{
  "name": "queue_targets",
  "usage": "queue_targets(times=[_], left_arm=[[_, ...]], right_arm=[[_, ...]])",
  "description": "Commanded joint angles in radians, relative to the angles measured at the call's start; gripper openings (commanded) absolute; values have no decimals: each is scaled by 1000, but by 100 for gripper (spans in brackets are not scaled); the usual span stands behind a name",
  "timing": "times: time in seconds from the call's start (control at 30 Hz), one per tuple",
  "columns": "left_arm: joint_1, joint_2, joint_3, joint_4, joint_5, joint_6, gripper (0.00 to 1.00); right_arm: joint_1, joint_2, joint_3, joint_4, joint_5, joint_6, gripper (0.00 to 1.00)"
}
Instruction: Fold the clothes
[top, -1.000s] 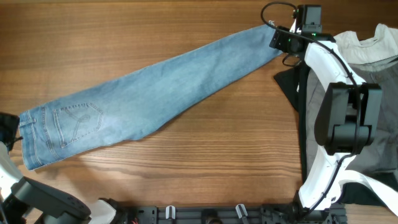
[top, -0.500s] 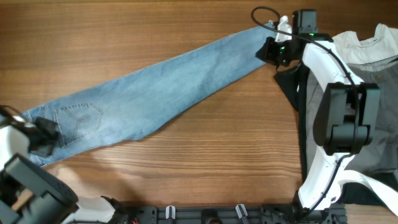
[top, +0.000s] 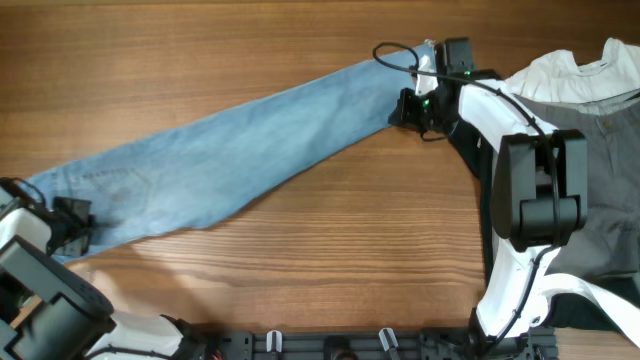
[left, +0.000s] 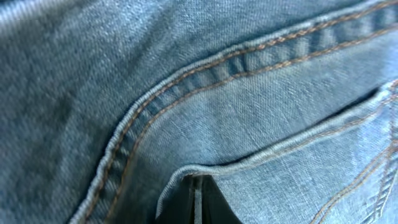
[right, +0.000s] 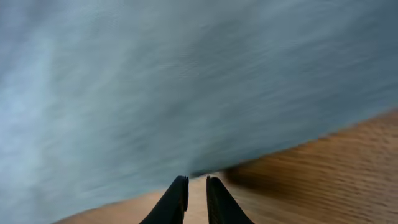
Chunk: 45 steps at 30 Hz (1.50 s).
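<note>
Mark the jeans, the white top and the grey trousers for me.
jeans (top: 230, 150), overhead view, middle of the stretched-out leg.
white top (top: 565, 75), overhead view, crumpled fabric below its neckline.
grey trousers (top: 615, 180), overhead view, flat open fabric just under the white top.

Left end effector (top: 76, 224) clamped onto jeans (top: 230, 155) waist; right end effector (top: 409, 108) closing near hem, not yet clamped.
</note>
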Motion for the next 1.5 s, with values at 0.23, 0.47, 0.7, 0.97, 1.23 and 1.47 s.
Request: queue_targets(times=[0.23, 0.47, 0.7, 0.97, 1.23, 1.47], left_arm=[[23, 47, 269, -125, 261, 172, 18], [-35, -43, 313, -295, 443, 238, 20], [-314, -60, 292, -468, 338, 352, 17], [-591, -51, 159, -384, 115, 109, 20], [-641, -47, -16, -231, 63, 3, 19], [-640, -47, -62, -240, -94, 2, 23]], right_arm=[[-6, -65, -35, 14, -27, -32, 24], [34, -236, -35, -5, -99, -73, 26], [96, -254, -40, 52, -100, -33, 6], [240, -87, -41, 143, -124, -34, 4], [341, 66, -41, 314, -227, 42, 4], [240, 108, -41, 279, -26, 332, 4]])
